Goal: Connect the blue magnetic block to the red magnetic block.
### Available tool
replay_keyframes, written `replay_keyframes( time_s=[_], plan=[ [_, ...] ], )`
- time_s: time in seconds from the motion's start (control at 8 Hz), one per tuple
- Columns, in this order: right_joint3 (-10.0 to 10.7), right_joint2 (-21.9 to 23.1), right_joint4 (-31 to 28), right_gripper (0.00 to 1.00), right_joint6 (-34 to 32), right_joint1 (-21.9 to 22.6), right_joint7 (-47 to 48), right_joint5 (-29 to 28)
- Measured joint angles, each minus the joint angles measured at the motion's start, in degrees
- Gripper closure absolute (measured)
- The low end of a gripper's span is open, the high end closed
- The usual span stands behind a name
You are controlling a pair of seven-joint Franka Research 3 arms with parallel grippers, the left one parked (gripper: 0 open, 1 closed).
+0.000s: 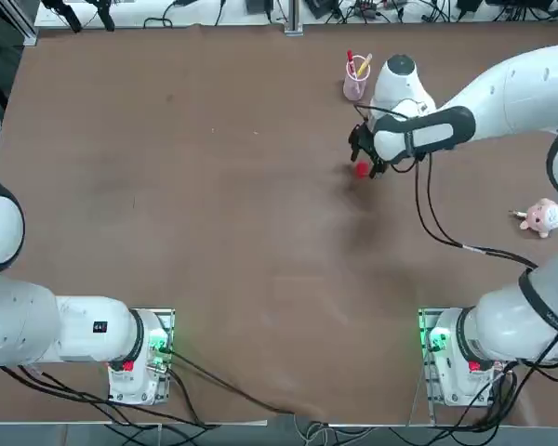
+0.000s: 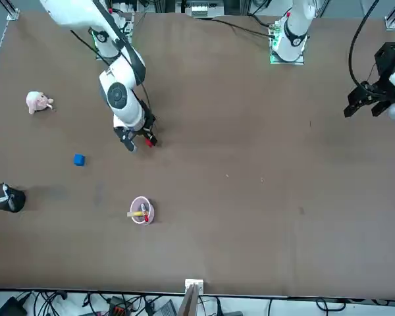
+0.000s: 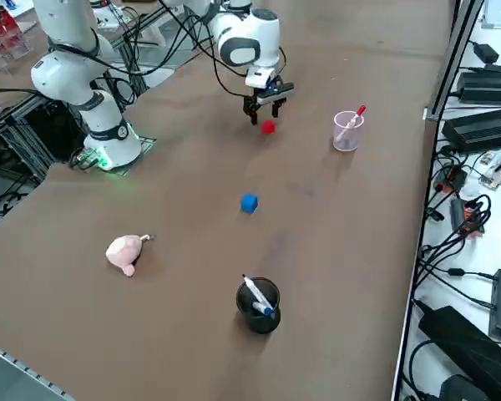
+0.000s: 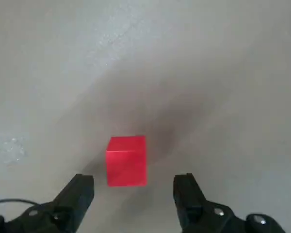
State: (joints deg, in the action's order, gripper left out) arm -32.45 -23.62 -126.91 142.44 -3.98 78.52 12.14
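Top view: I see the right gripper [image 1: 365,156] hanging over the far right part of the table [image 1: 214,232], with the red magnetic block [image 1: 361,169] showing just at its fingers. The pink cup [image 1: 355,85] stands a little farther back. The blue magnetic block is not visible here; I judge the arm covers it.

Front view: the blue magnetic block [image 2: 79,159] lies alone on bare table, well apart from the right gripper [image 2: 137,140] and from the red magnetic block [image 2: 150,140]. The pink toy [image 2: 37,101] and the black cup [image 2: 6,197] stand off to that same side.

Right side view: best for layout. The red magnetic block [image 3: 268,127] sits just beside the right gripper [image 3: 264,102]; the blue magnetic block [image 3: 249,203] lies between it and the black cup [image 3: 258,305].

Right wrist view: the right gripper [image 4: 134,188] is released, jaws spread and empty, with the red magnetic block [image 4: 126,160] resting on the table between and just ahead of the fingertips [image 4: 80,185].

Handling (my judgement): both blocks look small, rigid, light and smooth-faced. I would pinch one across two opposite flat faces, squarely, so it cannot twist out.

Magnet caution (my judgement): near its partner a block may jump or snap on askew; I would approach face to face.
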Motion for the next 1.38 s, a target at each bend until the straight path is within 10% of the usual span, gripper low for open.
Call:
replay_keyframes(
  time_s=[1.38],
  plan=[
    [0.46,-2.39,0.03,0.07,1.58,0.01,0.68,1.96]
  ],
)
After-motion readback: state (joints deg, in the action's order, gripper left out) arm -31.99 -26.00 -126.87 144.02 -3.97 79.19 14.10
